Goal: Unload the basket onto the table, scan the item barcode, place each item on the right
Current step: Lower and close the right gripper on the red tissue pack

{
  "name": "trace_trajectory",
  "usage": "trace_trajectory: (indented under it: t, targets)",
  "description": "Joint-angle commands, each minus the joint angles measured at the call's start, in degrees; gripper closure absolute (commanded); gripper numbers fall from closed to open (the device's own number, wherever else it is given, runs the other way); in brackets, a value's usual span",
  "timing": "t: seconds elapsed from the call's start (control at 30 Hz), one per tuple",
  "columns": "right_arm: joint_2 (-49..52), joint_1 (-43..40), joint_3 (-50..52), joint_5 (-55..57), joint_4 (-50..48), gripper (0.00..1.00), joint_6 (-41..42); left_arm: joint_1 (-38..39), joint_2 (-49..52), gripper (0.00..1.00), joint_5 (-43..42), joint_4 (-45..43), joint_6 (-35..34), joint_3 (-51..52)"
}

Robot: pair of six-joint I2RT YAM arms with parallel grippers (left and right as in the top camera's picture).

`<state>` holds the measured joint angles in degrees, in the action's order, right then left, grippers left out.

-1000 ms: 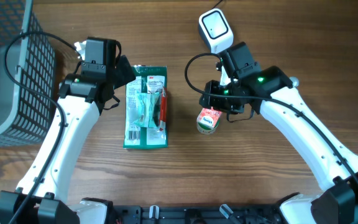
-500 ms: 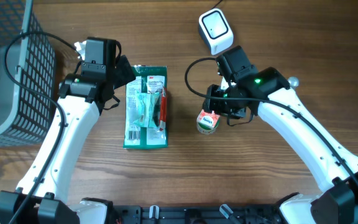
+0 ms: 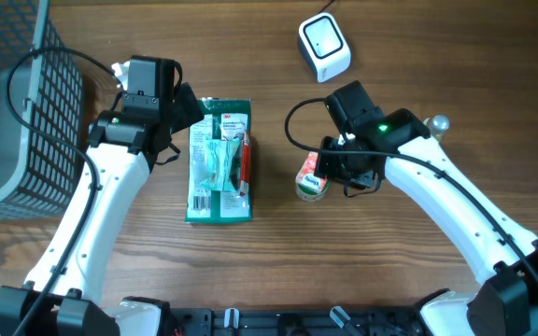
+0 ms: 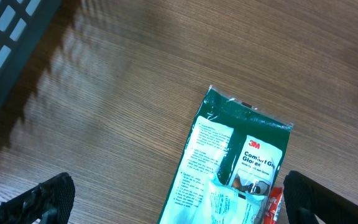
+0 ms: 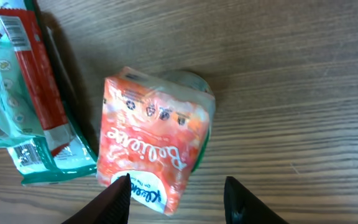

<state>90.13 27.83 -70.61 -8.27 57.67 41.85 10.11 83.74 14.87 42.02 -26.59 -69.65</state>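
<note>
An orange-red Kleenex tissue pack (image 3: pixel 312 181) (image 5: pixel 151 137) lies on a round tub on the wooden table, right of centre. My right gripper (image 3: pixel 332 174) (image 5: pixel 176 186) is open and hangs over the pack's near end. Its left finger is at the pack's edge, and a gap separates the right finger from the pack. The white scanner (image 3: pixel 324 47) sits at the far edge, apart from the gripper. My left gripper (image 3: pixel 181 110) (image 4: pixel 179 208) is wide open above the top of a green 3M gloves packet (image 3: pixel 219 161) (image 4: pixel 238 162), holding nothing.
A black mesh basket (image 3: pixel 19 103) (image 4: pixel 5 28) stands at the far left. The gloves packet (image 5: pixel 27 106), with a red strip and a small barcode, lies just left of the tissue pack. Bare wood lies right of the pack.
My right arm has drawn back from the scanner toward the table's front, coming over the tissue pack. The pack, the gloves packet and the left arm have stayed put.
</note>
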Motion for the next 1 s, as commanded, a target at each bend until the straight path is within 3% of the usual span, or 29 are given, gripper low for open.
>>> trace_trajectory:
  t: [0.0,0.8,0.97]
  targets:
    - [0.39,0.11,0.24,0.76,-0.74,0.52,0.92,-0.26,0.26,0.00,-0.11,-0.15,0.90,0.20]
    - [0.42,0.11,3.61,-0.72,-4.79,0.53,2.01,-0.26,0.26,0.00,-0.11,-0.15,0.90,0.20]
    - [0.42,0.11,3.89,-0.74,-5.62,0.60,2.10,-0.26,0.26,0.00,-0.11,-0.15,0.90,0.20]
